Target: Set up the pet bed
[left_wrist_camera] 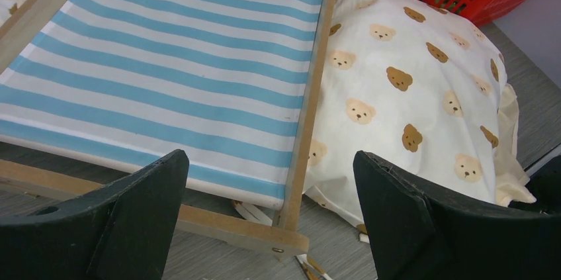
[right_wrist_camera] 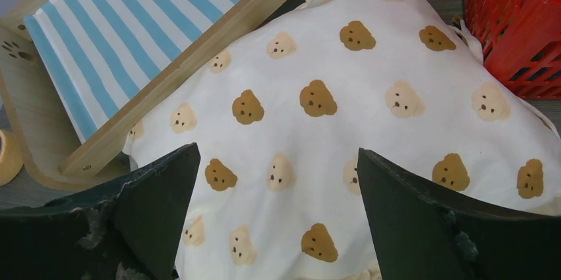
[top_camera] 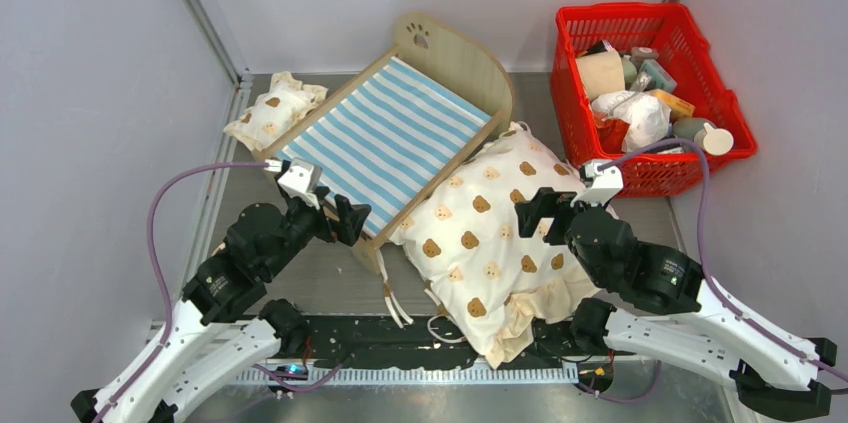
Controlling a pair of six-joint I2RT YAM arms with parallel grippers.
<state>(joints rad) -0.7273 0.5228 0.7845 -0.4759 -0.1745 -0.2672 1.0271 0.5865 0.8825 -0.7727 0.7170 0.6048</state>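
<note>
The pet bed is a light-wood frame with a blue-and-white striped base and an arched paw-print headboard, lying diagonally mid-table. It also shows in the left wrist view and the right wrist view. The cream bear-print cushion lies on the table against the bed's right rail. The small bear-print pillow lies left of the bed. My left gripper is open and empty, just above the bed's near foot corner. My right gripper is open and empty, hovering over the cushion.
A red basket full of assorted items stands at the back right, next to the cushion's far corner. Cushion tie strings trail on the table near the front edge. Grey walls close in on both sides.
</note>
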